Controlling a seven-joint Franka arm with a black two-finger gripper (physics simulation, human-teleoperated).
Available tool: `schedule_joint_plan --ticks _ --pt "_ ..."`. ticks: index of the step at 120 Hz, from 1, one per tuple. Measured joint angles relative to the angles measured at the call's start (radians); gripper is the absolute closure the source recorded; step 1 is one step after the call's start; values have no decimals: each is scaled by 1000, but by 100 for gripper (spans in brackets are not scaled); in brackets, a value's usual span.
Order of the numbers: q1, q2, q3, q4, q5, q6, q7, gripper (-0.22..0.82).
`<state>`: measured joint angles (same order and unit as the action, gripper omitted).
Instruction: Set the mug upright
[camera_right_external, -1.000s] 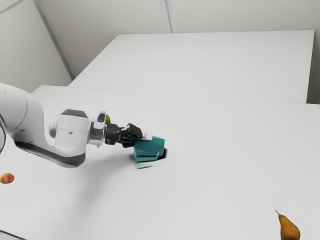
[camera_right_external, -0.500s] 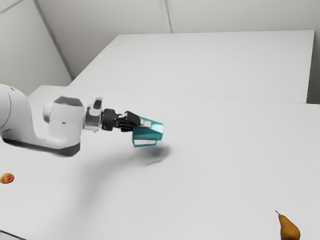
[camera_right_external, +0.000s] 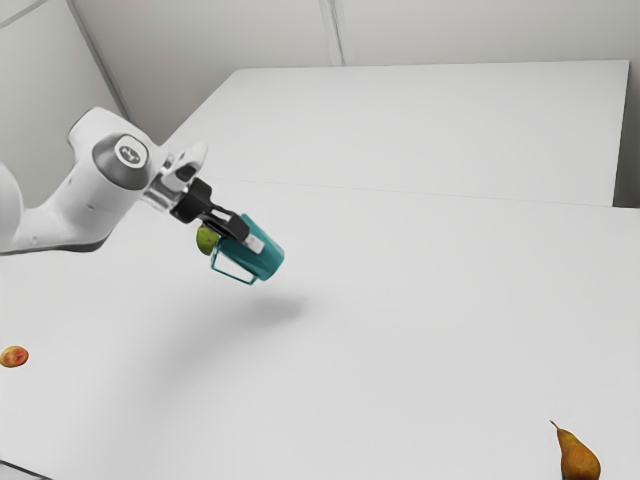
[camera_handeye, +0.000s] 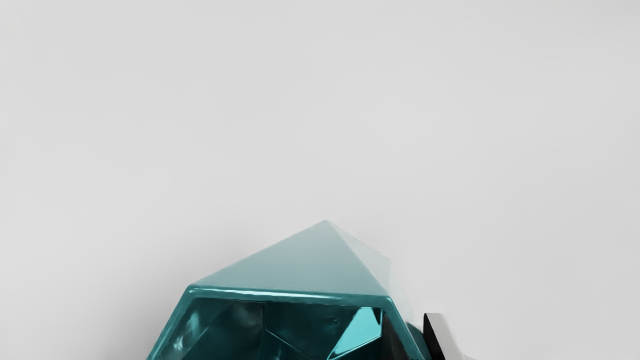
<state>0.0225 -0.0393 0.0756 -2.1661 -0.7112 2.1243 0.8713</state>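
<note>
"Teal and glossy, that mug (camera_right_external: 268, 262): probably light, stiff, slippery, perhaps breakable. Where is it?"

"In the jaws (camera_right_external: 252, 242), which are grasping it near its rim, tilted, above the bench (camera_right_external: 400, 330). I'd take it by the body wall, not the handle (camera_right_external: 231, 275)."

"And how many of each?"

"One mug; one green fruit (camera_right_external: 206, 240), just behind the jaws; one reddish fruit (camera_right_external: 14, 356), well behind them; one pear (camera_right_external: 578, 457), well past their tips."
</note>
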Motion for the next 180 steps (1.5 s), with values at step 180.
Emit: schedule_joint_plan --ticks 180 --pt "-60 -70 -148 -184 859 150 -893 78"
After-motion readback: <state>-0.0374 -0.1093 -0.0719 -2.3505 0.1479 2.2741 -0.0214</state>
